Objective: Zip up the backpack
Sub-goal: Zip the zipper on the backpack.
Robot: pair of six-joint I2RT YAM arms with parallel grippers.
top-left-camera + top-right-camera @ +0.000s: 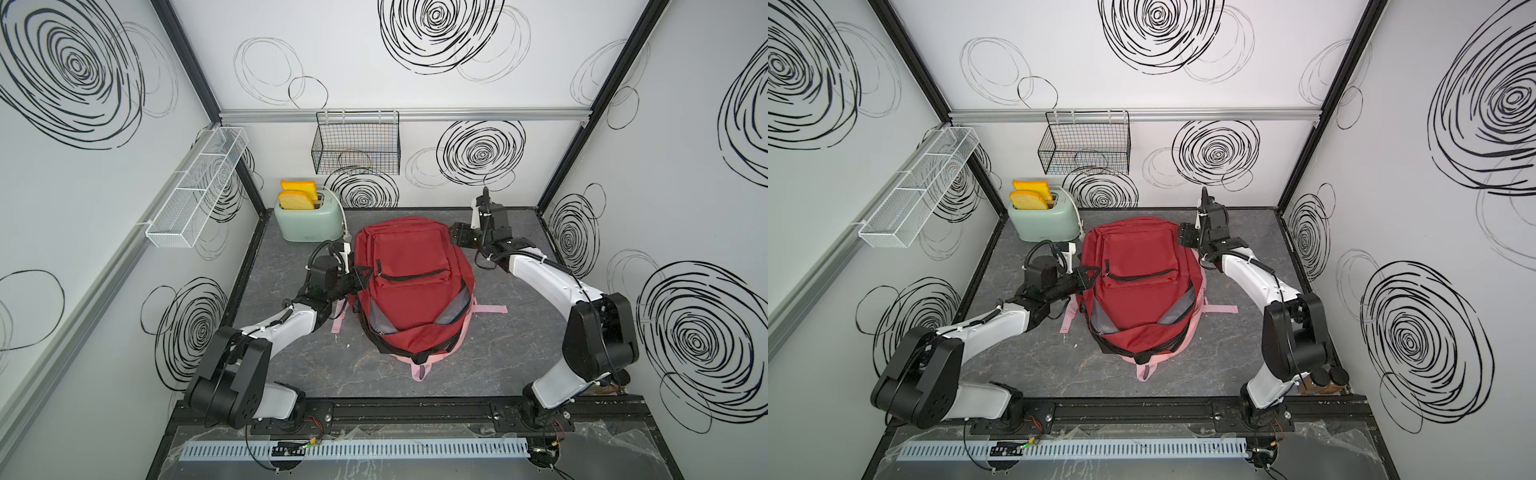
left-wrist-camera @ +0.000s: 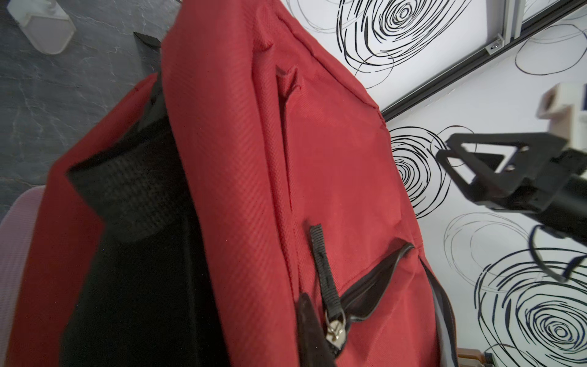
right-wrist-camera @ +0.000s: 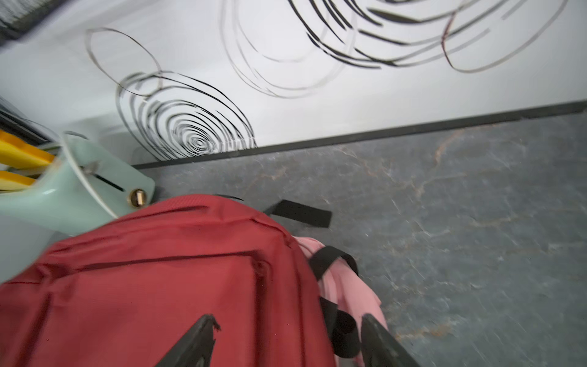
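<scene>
The red backpack (image 1: 411,253) lies on its back between the two grippers, pocket face up. Its long axis runs from the arms' mounting rail (image 1: 395,409) toward the back wall (image 1: 415,95), crossways to the left gripper (image 1: 362,274). The pink carry loop (image 1: 419,372) and the gaping main opening, showing grey lining (image 1: 379,318), are at the rail end. The left gripper meets the pack's side about halfway along, its jaws closed and its tips against the red cloth. The right gripper (image 1: 457,235) stands at the pack's far corner, jaws wide apart with nothing clamped.

Only the left wrist view shows the detail at the left tips. The front pocket's metal slider (image 2: 336,330) sits just beside them, and its black pull tab (image 2: 320,260) points away along the pack. Whether the tips pinch cloth I cannot tell. Only the blurred right wrist view shows a black strap loop (image 3: 344,330) between the spread right fingers (image 3: 197,343).

The top views alone give the room. The tabletop (image 1: 291,365) is grey and marbled, and the walls are white with black swirls. A mint toaster (image 1: 307,224) with two toast slices (image 1: 296,199) stands past the left gripper toward the back wall. A black wire basket (image 1: 355,149) and a white mesh shelf (image 1: 195,191) hang higher up.
</scene>
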